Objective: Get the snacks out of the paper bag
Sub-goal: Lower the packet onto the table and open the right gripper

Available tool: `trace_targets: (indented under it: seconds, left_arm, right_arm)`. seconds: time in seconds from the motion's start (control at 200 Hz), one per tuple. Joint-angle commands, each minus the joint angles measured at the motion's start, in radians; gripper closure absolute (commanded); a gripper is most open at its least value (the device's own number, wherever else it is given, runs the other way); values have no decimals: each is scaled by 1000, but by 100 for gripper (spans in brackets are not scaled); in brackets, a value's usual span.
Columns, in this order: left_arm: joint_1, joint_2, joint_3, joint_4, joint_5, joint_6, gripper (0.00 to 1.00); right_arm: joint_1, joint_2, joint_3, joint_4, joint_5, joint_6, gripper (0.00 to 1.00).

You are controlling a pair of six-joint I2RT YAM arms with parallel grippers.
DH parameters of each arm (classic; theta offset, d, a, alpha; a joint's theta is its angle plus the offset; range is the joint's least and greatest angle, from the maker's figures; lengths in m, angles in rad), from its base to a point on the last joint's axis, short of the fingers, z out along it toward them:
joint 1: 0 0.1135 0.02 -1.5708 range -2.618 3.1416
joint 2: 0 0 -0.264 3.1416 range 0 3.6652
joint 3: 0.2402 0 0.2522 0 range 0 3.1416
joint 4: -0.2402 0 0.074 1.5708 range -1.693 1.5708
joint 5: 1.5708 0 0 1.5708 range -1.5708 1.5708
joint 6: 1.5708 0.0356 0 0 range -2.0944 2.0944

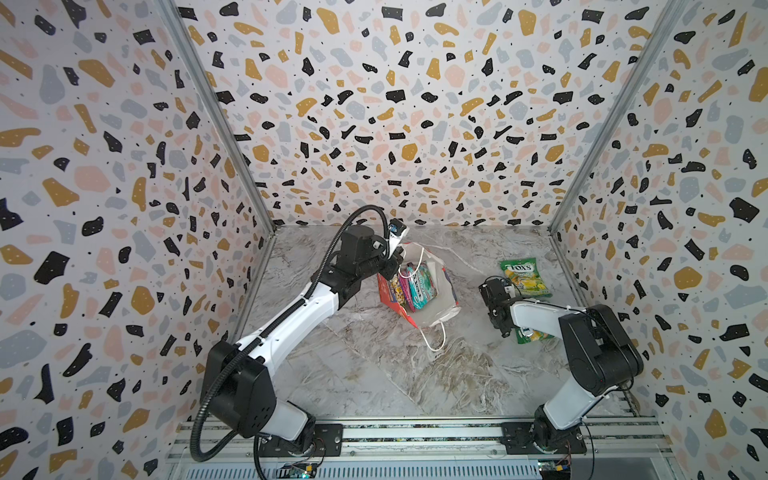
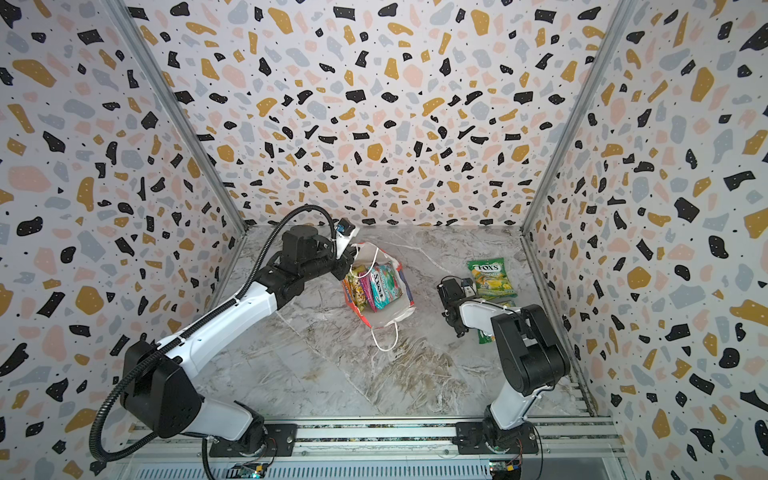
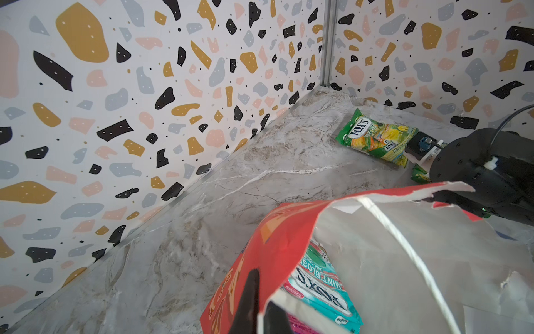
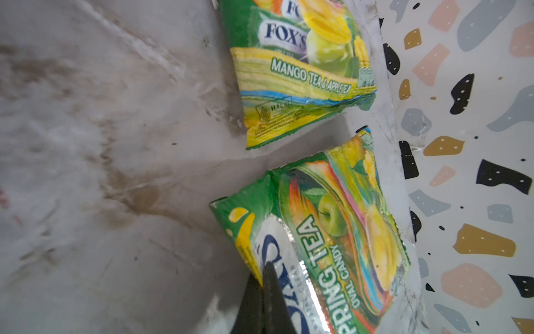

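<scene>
A: Your left gripper is clamped shut on the far-left rim of the paper bag. The red wall sits pinched between its fingers.

B: You have that bag standing near the middle of the marble table, mouth open upward and rim torn. One white cord handle trails off its near side.

A: Inside it you can see several snacks on edge, side by side. There is a teal packet toward the right, a purple-pink packet beside it, and yellow-orange packets against the left wall. How many exactly, I cannot tell.

B: Your right gripper is closed as well, nipping one corner of the green Spring Tea packet. That packet is at the right of the table, close to the right wall. Whether it rests on the marble or hangs just above it, I cannot tell.

A: Beyond it, farther from you, the green Mango Tea packet lies flat on the marble, free of both grippers. The two green packets are near each other but apart, well away from the bag.
</scene>
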Motion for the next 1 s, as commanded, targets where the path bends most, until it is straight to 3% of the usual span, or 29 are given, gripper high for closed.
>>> trace_targets:
  seconds: [0.0, 0.29, 0.355, 0.431, 0.581, 0.726, 0.806, 0.861, 0.946, 0.996]
  left_arm:
    - [-4, -5, 41, 83, 8, 11, 100]
    - [-4, -2, 37, 88, 11, 9, 100]
    - [-4, -4, 36, 95, -4, 3, 100]
    - [-4, -1, 44, 81, 6, 0, 100]
    - [-4, -3, 43, 75, 11, -1, 100]
    - [-4, -4, 51, 67, 14, -5, 100]
    - [-4, -2, 51, 70, 14, -11, 100]
    - [-4, 2, 56, 69, 17, -13, 100]
    - [-4, 12, 70, 52, 22, -14, 100]
    - [-5, 18, 86, 30, 26, -17, 100]
  right_arm:
    - [7, 1, 1, 12, 34, -15, 100]
    - [6, 13, 53, -56, 53, 31, 95]
    - [6, 10, 82, -101, 29, 58, 87]
    - [5, -13, 88, -95, -6, 44, 61]
    - [8, -63, 130, -130, -45, 38, 57]
    - [24, -141, 169, -130, -172, 0, 55]
    - [44, -222, 172, -84, -321, -26, 49]
    - [46, -302, 146, -10, -468, -34, 52]
    - [56, -451, 74, 150, -692, -16, 76]
    - [77, -529, 40, 230, -759, -2, 84]
